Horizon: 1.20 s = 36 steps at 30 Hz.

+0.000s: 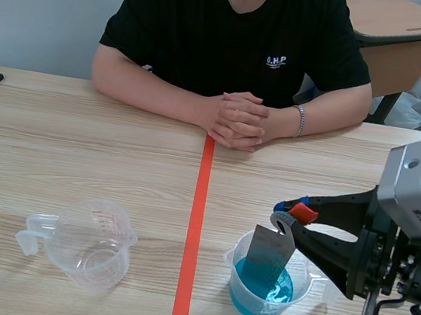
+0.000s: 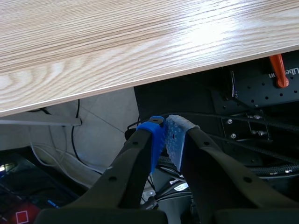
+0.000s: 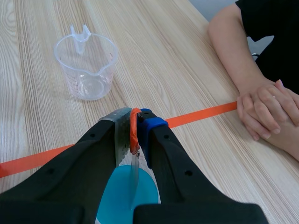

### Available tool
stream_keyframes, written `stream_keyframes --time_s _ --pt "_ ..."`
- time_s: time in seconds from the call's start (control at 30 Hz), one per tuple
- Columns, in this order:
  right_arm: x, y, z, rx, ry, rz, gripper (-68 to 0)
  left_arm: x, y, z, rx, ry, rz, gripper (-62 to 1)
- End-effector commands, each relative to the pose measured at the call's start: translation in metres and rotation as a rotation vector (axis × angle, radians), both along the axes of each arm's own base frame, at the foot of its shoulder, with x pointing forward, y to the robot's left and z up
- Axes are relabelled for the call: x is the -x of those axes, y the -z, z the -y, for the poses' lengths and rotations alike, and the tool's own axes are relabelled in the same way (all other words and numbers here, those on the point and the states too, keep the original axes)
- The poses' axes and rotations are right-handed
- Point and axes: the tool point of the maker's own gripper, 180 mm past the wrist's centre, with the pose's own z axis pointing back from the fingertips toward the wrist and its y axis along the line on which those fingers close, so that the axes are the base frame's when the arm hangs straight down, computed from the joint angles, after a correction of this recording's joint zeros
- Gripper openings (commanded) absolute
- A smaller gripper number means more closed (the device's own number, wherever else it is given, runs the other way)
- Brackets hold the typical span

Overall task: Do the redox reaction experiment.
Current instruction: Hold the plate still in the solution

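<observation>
1. Right of the orange tape line (image 1: 195,226), near the robot's edge of the desk (image 1: 77,154), stands a clear cup (image 1: 234,282) holding blue liquid (image 1: 276,294).
2. The right gripper (image 1: 293,214) hangs directly over that cup, clamped on the top edge of a grey metal sheet (image 1: 268,260).
3. The sheet's long axis runs roughly upright, slightly tilted. It drops from the fingers into the cup, and its lower end appears to sit in the liquid.
4. The coming move likely turns on this vertical line, so lifting or dipping should follow the sheet's own axis to keep it off the cup wall.
5. An empty measuring cup (image 1: 92,243) sits well apart, left of the tape.
6. The left gripper (image 2: 166,135) has its pads pressed together on nothing, below the desk edge, so the right arm is far nearer.
7. A person's clasped hands (image 1: 238,120) rest at the far side.
</observation>
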Motion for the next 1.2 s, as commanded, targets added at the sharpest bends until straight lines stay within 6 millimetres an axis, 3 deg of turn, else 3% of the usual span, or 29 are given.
stream_keyframes --time_s 0.0,0.97,1.17 --pt "-0.003 -0.006 -0.001 -0.006 -0.005 0.019 -65.8 0.002 -0.002 0.000 0.006 -0.004 0.003 -56.0" --pt "0.000 -0.005 0.000 0.013 -0.020 0.008 -65.8 0.004 0.000 0.000 0.003 -0.006 -0.015 -56.0" --pt "0.004 -0.022 0.003 -0.001 -0.013 0.033 -65.8 0.004 0.000 0.000 0.003 -0.006 -0.015 -56.0"
